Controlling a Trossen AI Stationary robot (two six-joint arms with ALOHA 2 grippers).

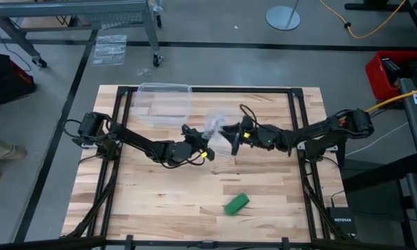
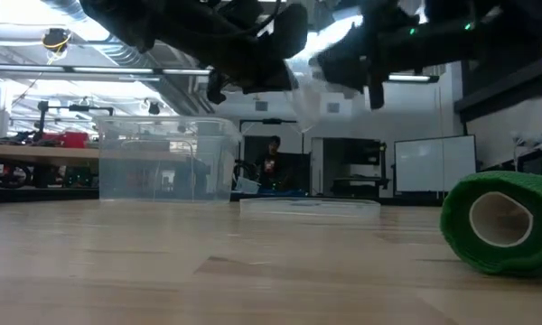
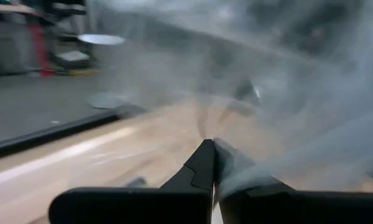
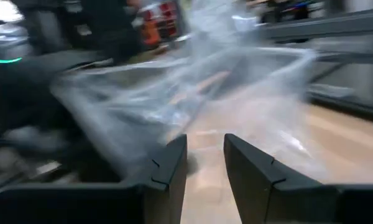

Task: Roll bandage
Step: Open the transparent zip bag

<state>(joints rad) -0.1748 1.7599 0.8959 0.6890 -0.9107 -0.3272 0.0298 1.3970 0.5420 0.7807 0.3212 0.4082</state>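
Clear bin (image 1: 165,103) beside clear bag (image 1: 219,133).

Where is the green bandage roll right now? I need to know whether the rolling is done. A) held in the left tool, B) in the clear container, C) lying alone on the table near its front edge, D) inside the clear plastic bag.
C: the green bandage roll lies by itself on the table, apart from the clear plastic bag that hangs between the left tool and the right tool.
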